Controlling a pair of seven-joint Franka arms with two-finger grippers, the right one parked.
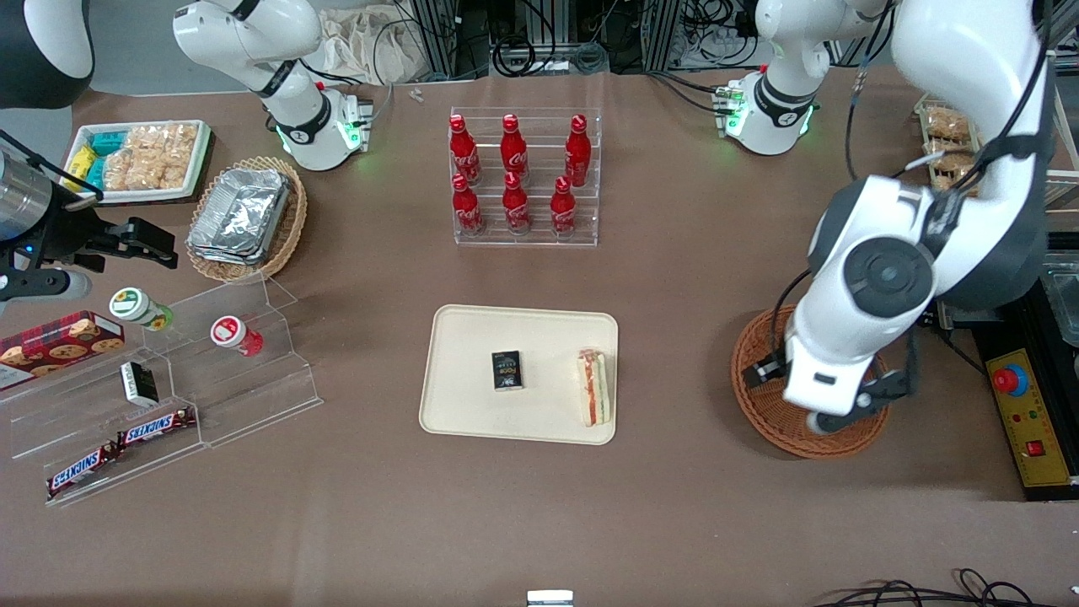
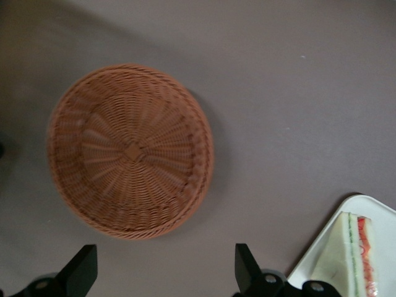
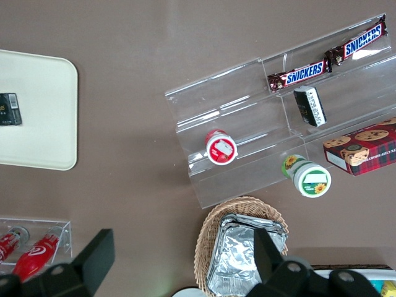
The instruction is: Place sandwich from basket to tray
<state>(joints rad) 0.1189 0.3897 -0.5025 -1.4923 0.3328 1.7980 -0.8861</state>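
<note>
The sandwich [image 1: 593,388] lies on the cream tray [image 1: 472,337], along the tray's edge toward the working arm; the wrist view shows it as a wedge [image 2: 352,253] on the tray's corner [image 2: 385,215]. The round orange-brown basket [image 1: 759,409] sits beside the tray and holds nothing [image 2: 130,151]. My gripper [image 1: 830,396] hangs well above the table over the basket's side. It is open [image 2: 164,257], with only bare tabletop between its fingers.
A small black box [image 1: 507,370] also lies on the tray. Farther from the camera stands a rack of red cola bottles [image 1: 523,177]. An acrylic step shelf of snacks [image 1: 169,379] and an oval basket of foil trays [image 1: 244,217] lie toward the parked arm's end. A yellow control box [image 1: 1033,413] sits beside the basket.
</note>
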